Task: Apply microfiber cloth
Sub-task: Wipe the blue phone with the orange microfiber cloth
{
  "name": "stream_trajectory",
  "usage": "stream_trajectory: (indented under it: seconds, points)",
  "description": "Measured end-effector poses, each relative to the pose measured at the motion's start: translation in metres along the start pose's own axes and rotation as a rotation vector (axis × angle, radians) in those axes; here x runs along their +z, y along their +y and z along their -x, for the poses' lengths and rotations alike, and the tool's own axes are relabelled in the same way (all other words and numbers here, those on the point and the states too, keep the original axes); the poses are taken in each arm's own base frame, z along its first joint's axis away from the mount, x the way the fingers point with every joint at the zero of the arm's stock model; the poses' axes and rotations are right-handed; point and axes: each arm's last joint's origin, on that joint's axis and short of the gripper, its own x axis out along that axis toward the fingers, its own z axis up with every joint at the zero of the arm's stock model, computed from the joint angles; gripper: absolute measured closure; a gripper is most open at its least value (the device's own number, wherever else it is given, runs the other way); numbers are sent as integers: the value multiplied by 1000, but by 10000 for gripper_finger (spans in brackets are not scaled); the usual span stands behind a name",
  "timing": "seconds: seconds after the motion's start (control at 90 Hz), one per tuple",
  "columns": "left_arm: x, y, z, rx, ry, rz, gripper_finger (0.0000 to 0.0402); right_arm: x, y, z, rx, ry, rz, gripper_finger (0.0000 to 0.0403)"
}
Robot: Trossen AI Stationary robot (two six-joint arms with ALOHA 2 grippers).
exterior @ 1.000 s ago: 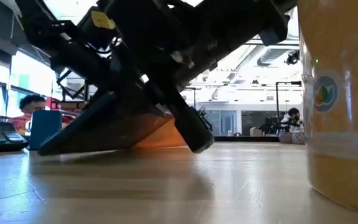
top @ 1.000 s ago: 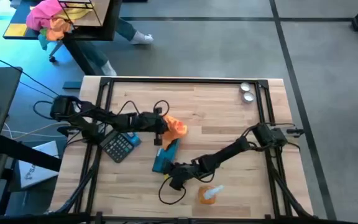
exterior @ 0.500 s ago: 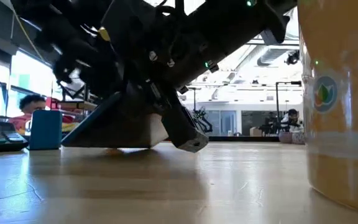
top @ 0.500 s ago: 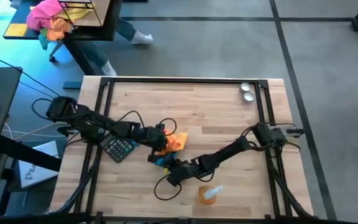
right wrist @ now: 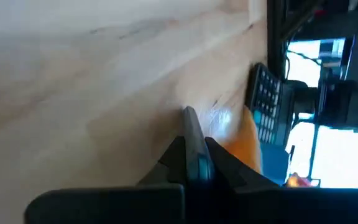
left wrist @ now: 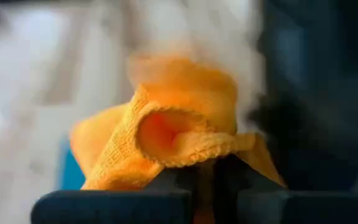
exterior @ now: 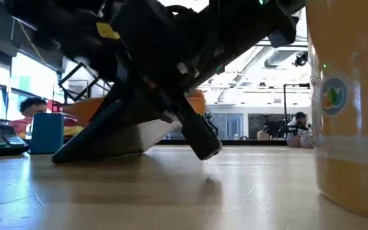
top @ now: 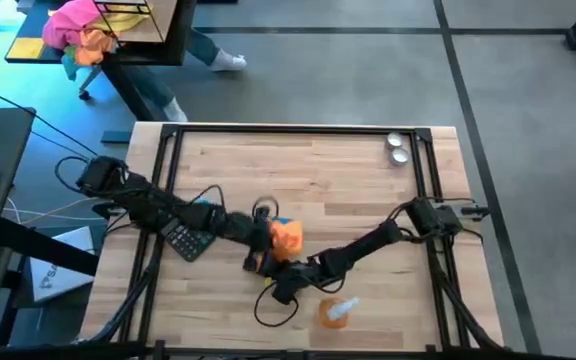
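Observation:
The bright-orange microfiber cloth [top: 286,238] is bunched at mid-table, with my left gripper [top: 267,239] shut on it. It hangs over a flat teal slab [top: 253,263], which it mostly hides from above. In the low view the slab [exterior: 126,137] stands tilted, with orange cloth [exterior: 197,99] showing behind its raised end. My right gripper [top: 280,283], just nearer than the cloth, is shut on the slab. My left gripper pinches a folded, hemmed edge of the cloth [left wrist: 199,149] between its two fingers, coming roughly level from the table's left. The rest bunches up in front of the fingers, slack, above the slab. My right gripper pinches the slab's thin edge [right wrist: 190,130] between its two fingers, slanting down from the table's right. The slab is tilted: its low edge [exterior: 59,157] rests on the table and its other end is raised at the fingers.
A dark calculator [top: 183,240] lies left of the cloth, under my left arm. A clear spray bottle with orange liquid [top: 336,312] lies near the front edge. Two small metal pieces [top: 398,148] sit at the far right. A blue box [exterior: 46,134] shows low on the left.
My left gripper has carried the cloth toward the table's near edge and slightly right, from beside the slab to over it. The cloth now covers most of the slab from above. The slab has stayed tilted in my right gripper.

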Motion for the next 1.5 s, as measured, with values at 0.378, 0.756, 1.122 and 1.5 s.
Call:
stream_trajectory:
  seconds: [0.378, 0.756, 1.122, 1.5]
  points:
    - [-15, 40, -6, 126, 86, -261, 401, 6, 3, 4, 11, -12, 10, 402]
    - [-44, 53, -6, 207, 338, -122, 401, 5, 1, 4, -19, 38, -62, 402]
    - [-31, -1, 7, 289, 353, -203, 401, -2, 4, 1, -19, 118, -105, 402]
    - [-48, -8, 25, 272, 290, -10, 401, 1, -33, 29, -56, -15, -642, 402]
